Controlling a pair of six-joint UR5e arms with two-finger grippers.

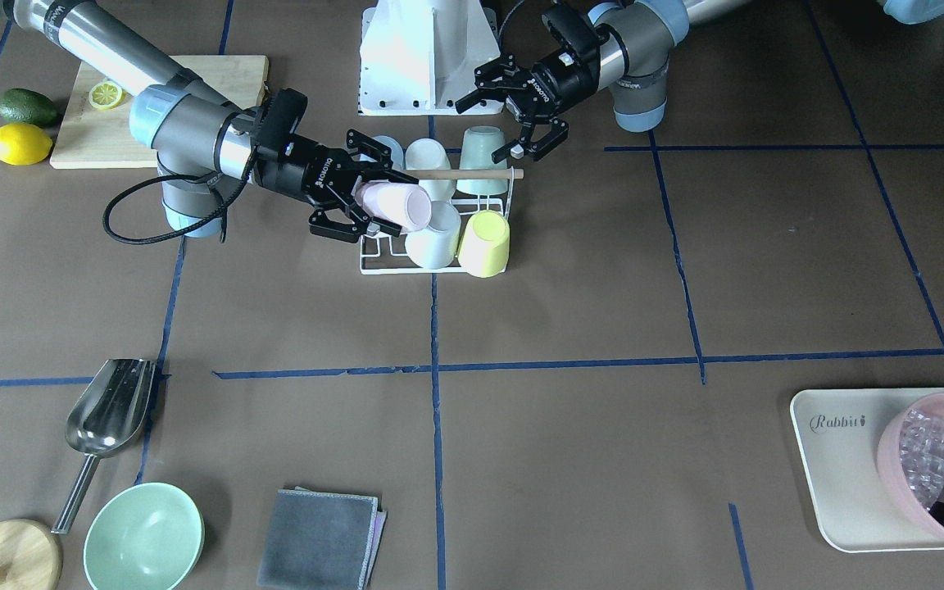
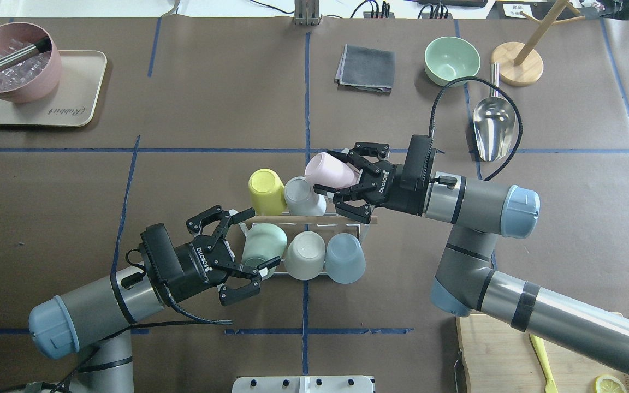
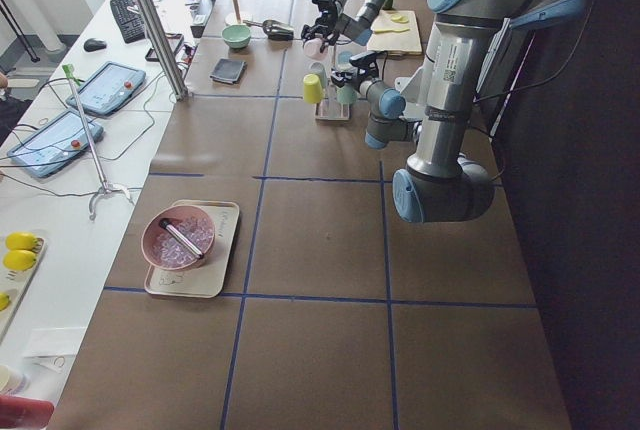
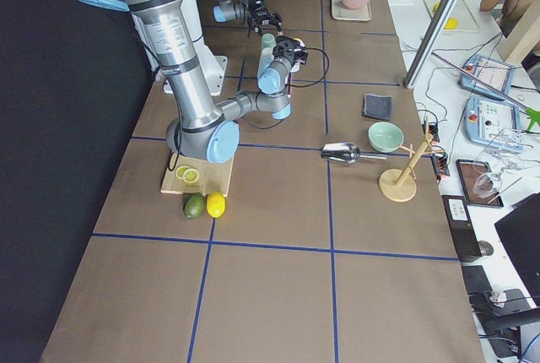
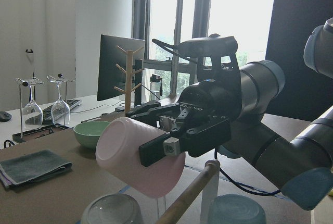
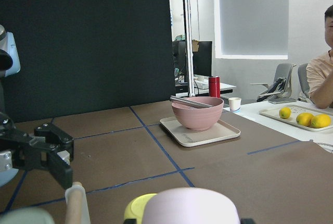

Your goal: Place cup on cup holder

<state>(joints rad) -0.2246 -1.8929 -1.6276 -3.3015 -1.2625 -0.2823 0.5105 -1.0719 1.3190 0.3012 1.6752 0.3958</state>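
Note:
The cup holder, a white wire rack (image 1: pixel 374 266) with a wooden rod (image 2: pixel 303 219), stands mid-table. Several cups sit upside down on it: yellow (image 2: pixel 266 191), pale grey (image 2: pixel 303 197), mint green (image 2: pixel 262 245), white (image 2: pixel 304 255) and blue (image 2: pixel 345 258). My right gripper (image 2: pixel 332 173) is shut on a pink cup (image 1: pixel 397 205). It holds the cup tilted on its side over the rack's end, beside the pale grey cup. The pink cup also shows in the left wrist view (image 5: pixel 130 156). My left gripper (image 2: pixel 257 240) is open and empty, just by the mint green cup.
A cutting board (image 1: pixel 95 135) with a lemon slice, an avocado (image 1: pixel 27 106) and a lemon (image 1: pixel 20 144) lie near the right arm's base. A metal scoop (image 2: pixel 492 128), a green bowl (image 2: pixel 452 60), a grey cloth (image 2: pixel 365 68), a wooden stand (image 2: pixel 516 68) and a tray (image 2: pixel 82 103) with a pink bowl line the far side.

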